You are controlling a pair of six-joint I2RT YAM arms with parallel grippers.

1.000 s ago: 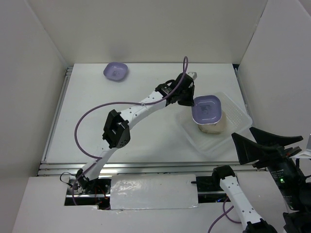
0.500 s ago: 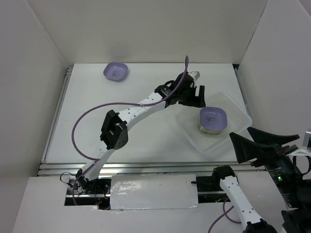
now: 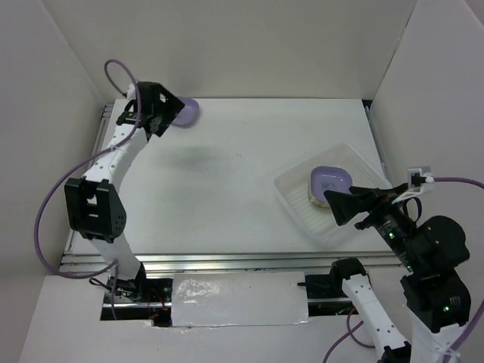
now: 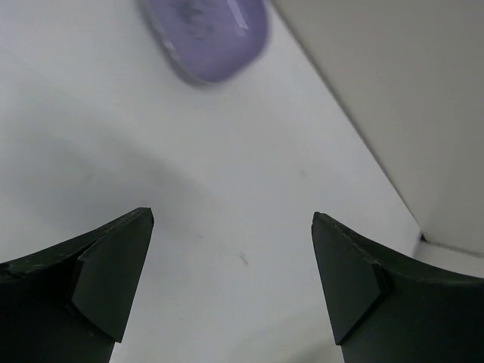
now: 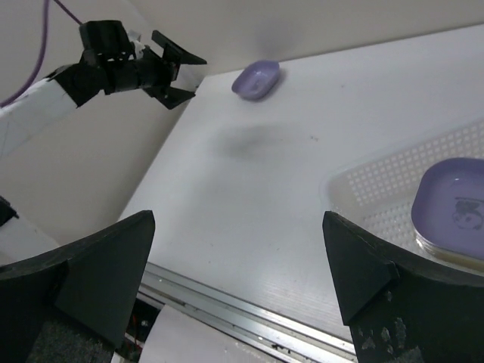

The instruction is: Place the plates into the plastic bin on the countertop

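A purple plate (image 3: 330,183) tops a small stack in the clear plastic bin (image 3: 361,170) at the right of the countertop (image 3: 227,189); a cream edge shows beneath it. The same plate (image 5: 456,208) and bin (image 5: 378,178) show in the right wrist view. Another purple plate (image 3: 187,111) lies at the far left corner. My left gripper (image 3: 171,115) hangs open just left of it, holding nothing. From the left wrist, that plate (image 4: 208,34) lies ahead of the open left gripper (image 4: 232,219). My right gripper (image 3: 336,206) is open and empty over the bin's near edge.
Grey walls enclose the table on the left, back and right. Metal rails (image 3: 227,261) run along the near edge and the left edge (image 3: 94,166). The left arm's purple cable (image 3: 49,219) loops out past the left rail.
My left gripper opened and let the purple plate drop onto the stack in the bin, then swung across to the far left corner. My right gripper moved in over the bin's near edge.
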